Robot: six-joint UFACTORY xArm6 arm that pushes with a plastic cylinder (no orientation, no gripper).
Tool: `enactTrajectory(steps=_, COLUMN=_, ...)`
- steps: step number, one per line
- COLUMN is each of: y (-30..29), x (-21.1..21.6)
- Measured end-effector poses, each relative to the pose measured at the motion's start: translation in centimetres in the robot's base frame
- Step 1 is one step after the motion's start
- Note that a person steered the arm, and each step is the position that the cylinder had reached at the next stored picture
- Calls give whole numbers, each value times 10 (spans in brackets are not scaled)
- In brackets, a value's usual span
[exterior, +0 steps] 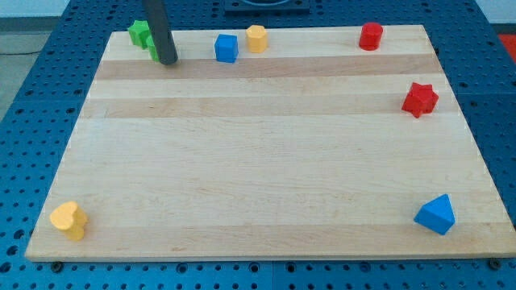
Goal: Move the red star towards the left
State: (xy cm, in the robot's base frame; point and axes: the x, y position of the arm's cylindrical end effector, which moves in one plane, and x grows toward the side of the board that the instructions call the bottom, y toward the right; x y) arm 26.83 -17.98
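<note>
The red star point(420, 98) lies near the board's right edge, in the upper half of the view. My tip point(168, 60) rests on the board at the top left, far to the left of the star. It stands right beside two green blocks: one point(139, 33) shows clearly at the tip's upper left, and the rod partly hides the other point(151, 47). A blue cube point(226, 48) sits just right of my tip.
A yellow-orange block point(256, 38) sits next to the blue cube. A red cylinder point(371, 35) stands at the top right. A blue triangular block point(436, 214) lies at the bottom right. A yellow heart-like block point(68, 219) lies at the bottom left. The wooden board point(266, 153) lies on a blue perforated table.
</note>
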Motion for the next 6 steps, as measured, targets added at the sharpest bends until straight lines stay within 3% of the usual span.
enactTrajectory(steps=2, y=-7, x=-20)
enactTrajectory(steps=3, y=14, x=-1)
enactTrajectory(steps=4, y=70, x=45)
enactTrajectory(steps=6, y=252, x=70)
